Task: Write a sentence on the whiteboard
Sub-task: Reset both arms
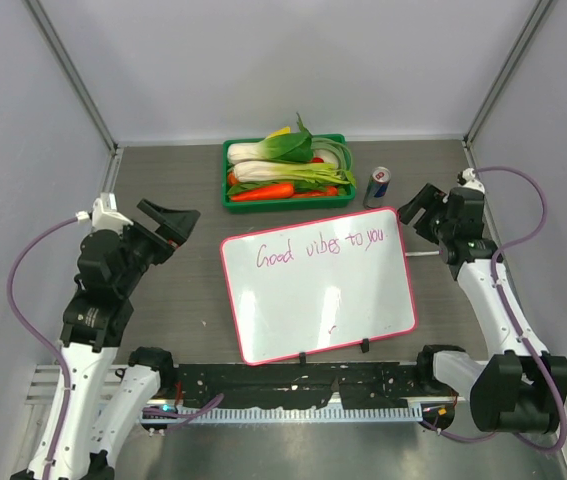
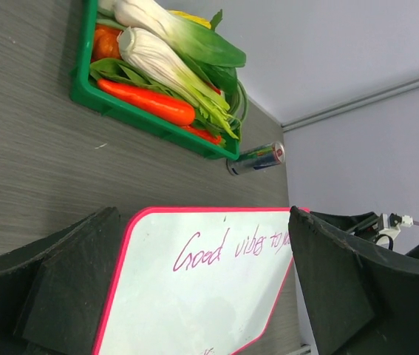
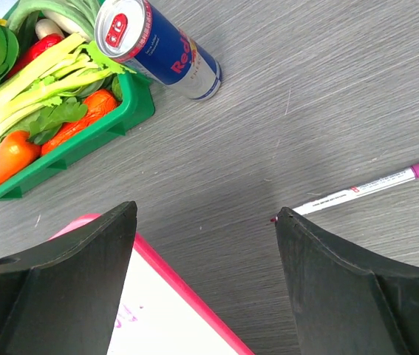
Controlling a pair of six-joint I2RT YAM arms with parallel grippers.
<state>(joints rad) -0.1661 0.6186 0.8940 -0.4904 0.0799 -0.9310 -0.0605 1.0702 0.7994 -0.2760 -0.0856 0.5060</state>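
Observation:
The whiteboard [image 1: 323, 295] lies flat mid-table, glossy white with a pink-red frame and two black clips on its near edge. The sentence [image 1: 318, 245] "Good vibes to you" runs in magenta marker along its top; it also shows in the left wrist view [image 2: 227, 246]. A white marker with a purple end [image 3: 375, 185] lies on the table right of the board, uncapped tip toward the board. My left gripper [image 1: 175, 222] is open and empty, left of the board. My right gripper [image 1: 415, 208] is open and empty, above the board's top right corner [image 3: 187, 296] and the marker.
A green tray [image 1: 285, 172] of vegetables stands behind the board, with an upright Red Bull can [image 1: 378, 186] to its right. A small purple tick [image 1: 334, 326] sits low on the board. Grey walls enclose the table; a black rail runs along the near edge.

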